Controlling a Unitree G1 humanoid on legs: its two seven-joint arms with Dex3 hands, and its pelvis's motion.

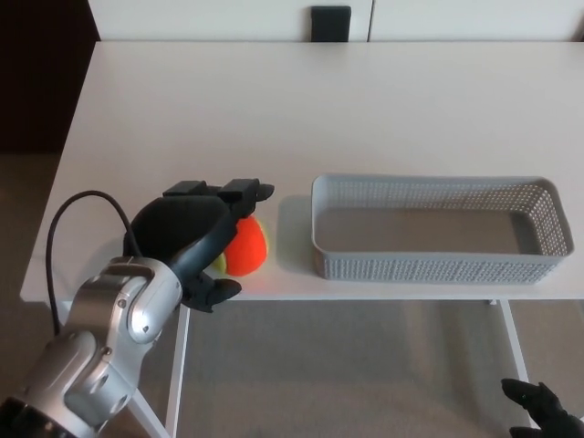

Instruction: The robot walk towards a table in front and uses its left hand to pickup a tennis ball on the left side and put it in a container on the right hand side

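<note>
The tennis ball [248, 248], orange with a yellow-green patch, rests on the white table [301, 109] close to its front edge, left of centre. My left hand [196, 233] reaches over it from the left. Its fingers [245, 191] stretch out above the ball, and the thumb sits below it near the table edge. The hand stands open around the ball, which it partly hides. The grey mesh container [438, 266] stands just right of the ball and has nothing in it. Only a tip of my right hand [543, 408] shows at the bottom right, below table level.
A black cable [68, 214] loops from my left forearm over the table's left front corner. A dark object [330, 23] stands beyond the table's far edge. White table legs [511, 347] show under the front edge, with carpeted floor below.
</note>
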